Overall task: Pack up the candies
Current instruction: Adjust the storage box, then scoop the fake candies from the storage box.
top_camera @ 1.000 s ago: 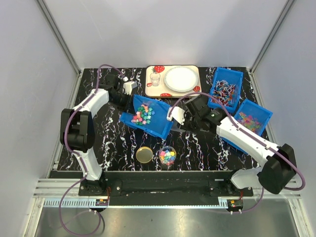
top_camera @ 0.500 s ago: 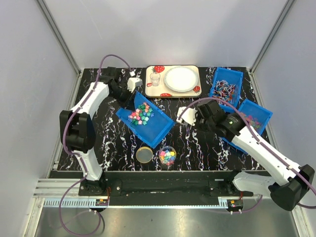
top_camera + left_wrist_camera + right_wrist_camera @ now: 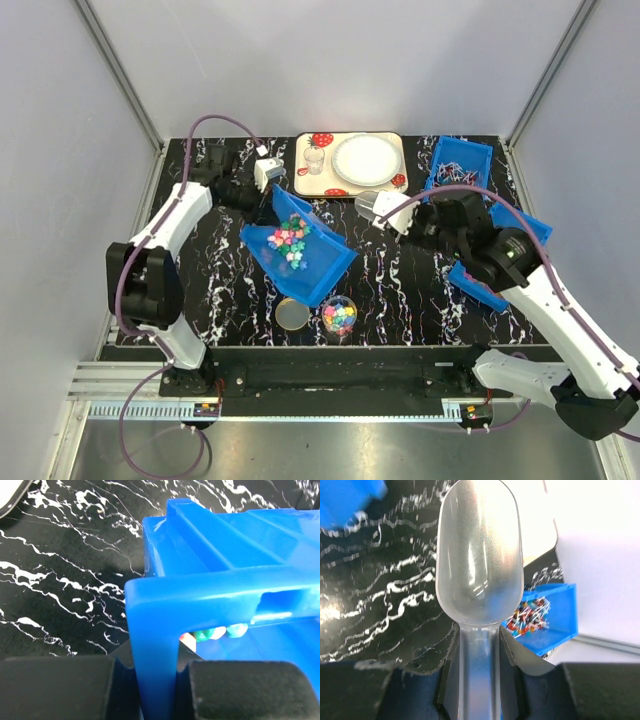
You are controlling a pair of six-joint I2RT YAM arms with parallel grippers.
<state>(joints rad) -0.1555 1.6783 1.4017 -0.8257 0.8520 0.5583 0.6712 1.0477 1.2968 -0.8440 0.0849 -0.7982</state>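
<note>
Candies (image 3: 288,238) await packing: the left gripper (image 3: 272,190) pinches the rim of the blue bin (image 3: 326,264) holding them and tilts it toward the part-filled jar (image 3: 340,316) nearby. The right gripper (image 3: 479,680), clamped on an empty clear scoop (image 3: 479,570), hovers apart to the right. A gentle tilt should gather the sweets in the low corner for a clean scoop.

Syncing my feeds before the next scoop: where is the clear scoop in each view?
Top external: scoop centre-right, held in the right gripper.
Left wrist: not in it.
Right wrist: scoop fills the centre, bowl empty.
Shared landmark: black marbled table, in all three.
</note>
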